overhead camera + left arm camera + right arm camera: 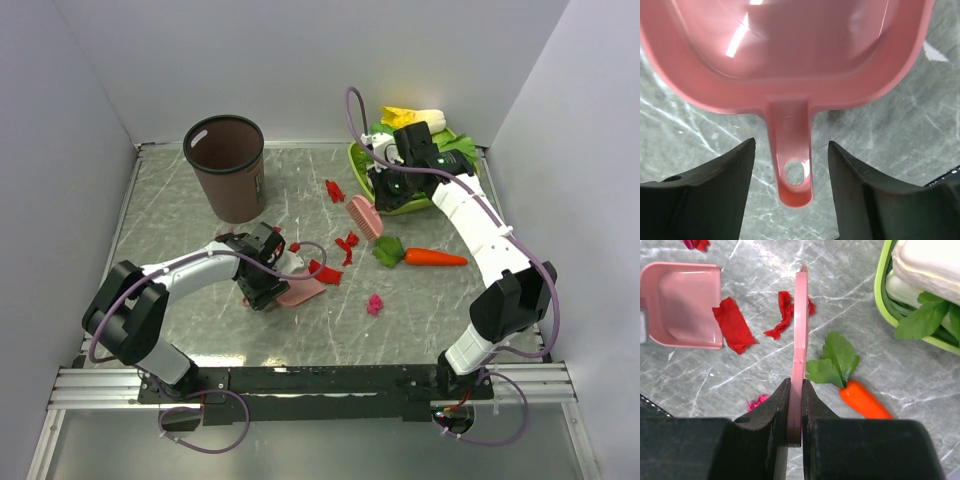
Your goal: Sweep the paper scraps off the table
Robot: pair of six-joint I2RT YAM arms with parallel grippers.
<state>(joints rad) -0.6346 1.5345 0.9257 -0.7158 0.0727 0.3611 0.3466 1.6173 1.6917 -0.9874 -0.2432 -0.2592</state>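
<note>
The red paper scraps (347, 246) lie mid-table, one (334, 190) farther back, and a magenta one (375, 303) nearer. A large red scrap (325, 272) lies at the mouth of the pink dustpan (302, 291). My left gripper (272, 290) is open, and the dustpan handle (790, 170) lies between its jaws with gaps on both sides. My right gripper (380, 200) is shut on a pink brush (365, 216), which the right wrist view shows edge-on (800, 330). That view also shows red scraps (732, 322) and the magenta scrap (757, 402).
A brown bin (227, 165) stands at the back left. A green tray (358, 160) of vegetables sits at the back right under my right arm. An orange carrot (432, 258) with green leaves lies right of the scraps. Pale walls enclose the table (180, 225).
</note>
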